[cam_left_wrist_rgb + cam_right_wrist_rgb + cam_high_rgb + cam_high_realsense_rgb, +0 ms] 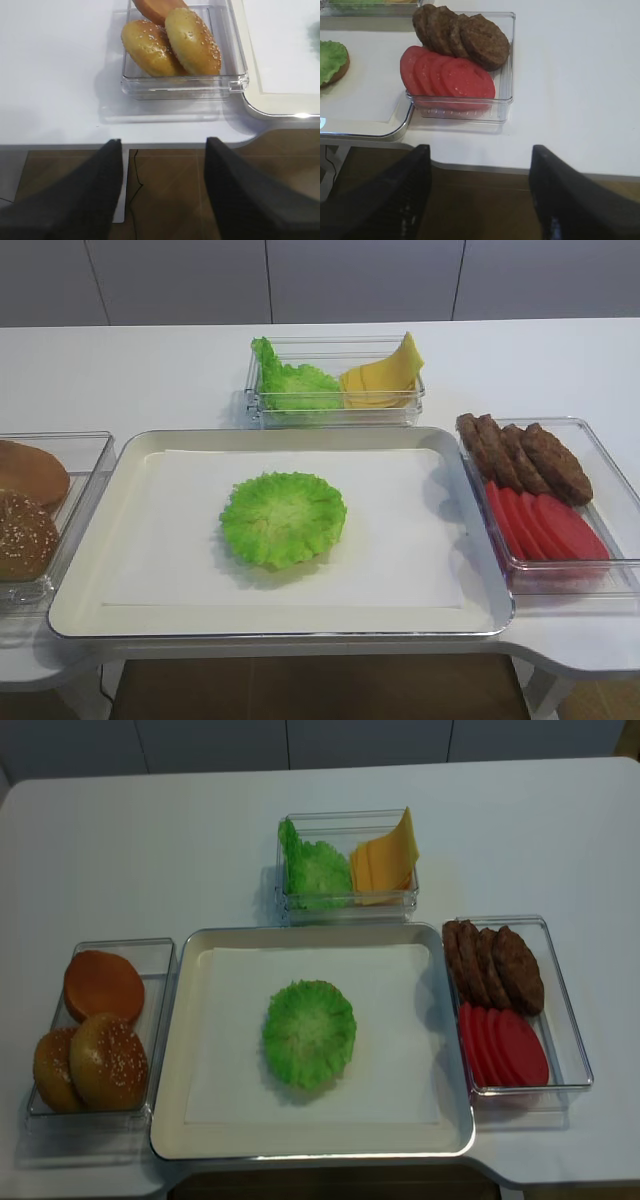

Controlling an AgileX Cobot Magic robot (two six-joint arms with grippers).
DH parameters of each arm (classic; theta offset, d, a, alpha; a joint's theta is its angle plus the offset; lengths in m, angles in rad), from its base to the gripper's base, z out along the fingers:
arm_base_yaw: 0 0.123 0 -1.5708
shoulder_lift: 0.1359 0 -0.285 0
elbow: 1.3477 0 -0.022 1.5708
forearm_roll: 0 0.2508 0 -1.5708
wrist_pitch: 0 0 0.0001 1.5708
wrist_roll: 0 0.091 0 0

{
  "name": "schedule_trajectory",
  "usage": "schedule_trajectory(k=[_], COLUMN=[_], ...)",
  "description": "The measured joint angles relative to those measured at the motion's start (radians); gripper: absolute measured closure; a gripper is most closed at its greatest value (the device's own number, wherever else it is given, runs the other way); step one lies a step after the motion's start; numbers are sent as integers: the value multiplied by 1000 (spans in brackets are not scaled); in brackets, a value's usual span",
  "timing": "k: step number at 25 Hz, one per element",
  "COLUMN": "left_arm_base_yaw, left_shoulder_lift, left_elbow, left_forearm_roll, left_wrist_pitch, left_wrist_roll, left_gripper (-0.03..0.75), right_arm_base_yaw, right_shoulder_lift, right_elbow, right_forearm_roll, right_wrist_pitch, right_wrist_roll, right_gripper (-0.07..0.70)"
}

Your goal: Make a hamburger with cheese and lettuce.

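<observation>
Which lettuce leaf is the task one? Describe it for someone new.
Start at the big tray in the table's middle. The lettuce lies flat and alone at its centre, covering a bun. Unlike it, the other green leaves sit bunched in the far clear bin, beside the cheese.

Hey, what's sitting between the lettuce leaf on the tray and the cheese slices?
Only bare white paper, the tray's far rim, then the clear bin's front wall; the overhead view shows it best.

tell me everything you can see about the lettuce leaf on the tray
The lettuce is one bright green, roughly round leaf with a frilled edge and fine veins. It lies flat near the middle of the white sheet in the tray. The right wrist view shows it resting on a golden-brown bun half, which it nearly covers. No gripper touches it.
</observation>
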Motion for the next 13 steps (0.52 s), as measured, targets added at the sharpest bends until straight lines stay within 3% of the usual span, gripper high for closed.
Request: schedule_trajectory(k=[13], left_arm_base_yaw=[0], left_shoulder_lift=[0], left_elbow=[0], left_forearm_roll=[0], left_wrist_pitch=[0], left_wrist_roll=[0], left_gripper=[324], right_arm_base_yaw=[0], right_shoulder_lift=[0], right_elbow=[0], right_forearm_roll=[6], right_wrist_pitch=[0], right_wrist_roll=[-4], right_gripper=[153])
